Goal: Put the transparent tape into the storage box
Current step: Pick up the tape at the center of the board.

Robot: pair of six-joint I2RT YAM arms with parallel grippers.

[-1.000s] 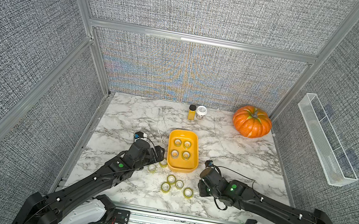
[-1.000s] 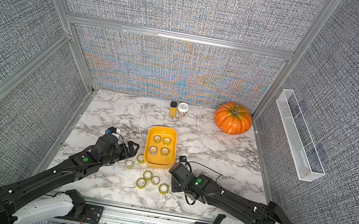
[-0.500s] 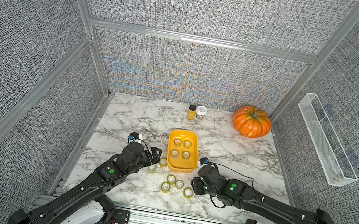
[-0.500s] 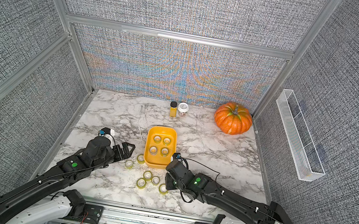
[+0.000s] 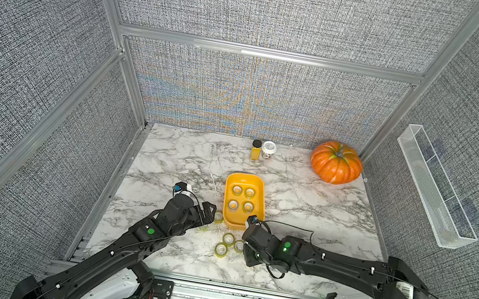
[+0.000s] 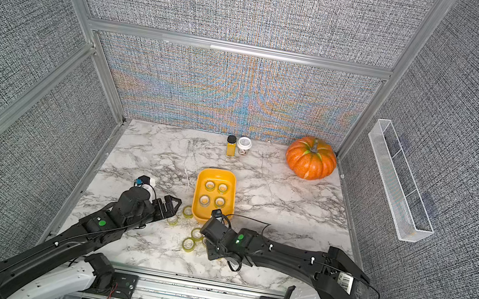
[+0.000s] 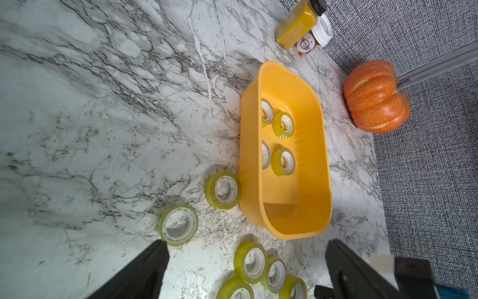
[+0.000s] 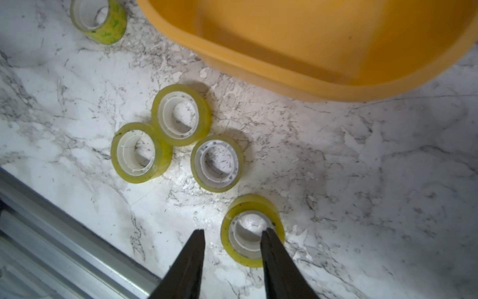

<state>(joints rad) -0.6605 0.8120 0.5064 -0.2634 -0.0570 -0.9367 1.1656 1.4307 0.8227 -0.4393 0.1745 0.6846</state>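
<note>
Jar labels [image 7: 296, 32] illegible; r. claw [image 8: 232, 231] above tape roll [image 8: 248, 203].

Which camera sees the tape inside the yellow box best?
The left wrist view: the storage box is close, and all four tape rolls inside show. Both top views show them tiny. The right wrist view catches only the box's bare near end.

No wording reads clearly. The small jar's [image 7: 307, 44] red-and-white label and the yellow bottle's [image 7: 294, 29] print are blurred. A barcode sticker [image 5: 404, 289] sits on the right arm [image 5: 343, 266].
</note>
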